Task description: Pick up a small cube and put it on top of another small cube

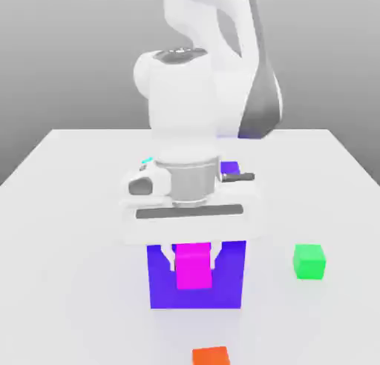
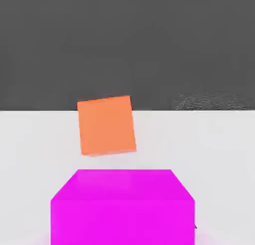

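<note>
Though the gripper point(image 1: 193, 258) was closed on the magenta cube point(image 1: 194, 267), in front of the blue block point(image 1: 197, 293) in the ext. view, a slight tilt or early release, e.g. from off-centre placement, could've toppled it onto the worktop point(image 1: 82, 282).

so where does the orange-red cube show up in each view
Exterior view: at the bottom edge, a little right of the middle, partly cut off by the frame: the orange-red cube.
Hand view: near the middle of the picture, across the line between white and dark grey, above the magenta cube.
Shared landmark: that magenta cube, between the gripper's fingers in the exterior view.
</note>
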Robot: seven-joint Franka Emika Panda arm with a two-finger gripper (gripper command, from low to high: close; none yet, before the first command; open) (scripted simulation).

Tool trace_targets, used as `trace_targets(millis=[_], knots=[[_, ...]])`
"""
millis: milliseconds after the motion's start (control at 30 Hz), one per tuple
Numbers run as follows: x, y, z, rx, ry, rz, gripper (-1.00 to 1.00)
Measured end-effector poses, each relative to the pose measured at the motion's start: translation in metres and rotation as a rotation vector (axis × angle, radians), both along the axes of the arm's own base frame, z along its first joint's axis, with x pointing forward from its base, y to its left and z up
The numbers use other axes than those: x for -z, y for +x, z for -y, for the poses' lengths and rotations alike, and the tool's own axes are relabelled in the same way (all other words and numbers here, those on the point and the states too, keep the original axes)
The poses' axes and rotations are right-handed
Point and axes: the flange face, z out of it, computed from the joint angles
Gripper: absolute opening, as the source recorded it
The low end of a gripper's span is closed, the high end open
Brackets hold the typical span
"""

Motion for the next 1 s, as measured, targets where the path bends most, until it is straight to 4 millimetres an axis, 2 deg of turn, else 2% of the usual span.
trace_targets(millis=[133,200,300,367,400,667,967,1000], knots=[[-0.005,-0.039,-0.096,-0.081,0.015,-0.03,-1.0],[-0.002,-0.068,-0.132,-0.106,0.006,-0.058,-1.0],[0.009,-0.119,-0.175,-0.135,-0.026,-0.102,-1.0],[0.026,-0.14,-0.167,-0.091,-0.072,-0.142,-1.0],[0.033,-0.143,-0.163,-0.075,-0.09,-0.152,-1.0],[0.068,-0.14,-0.155,-0.047,-0.146,-0.154,-1.0],[0.1,-0.147,-0.159,-0.061,-0.106,-0.159,-1.0],[0.102,-0.147,-0.159,-0.062,-0.1,-0.161,1.0]])
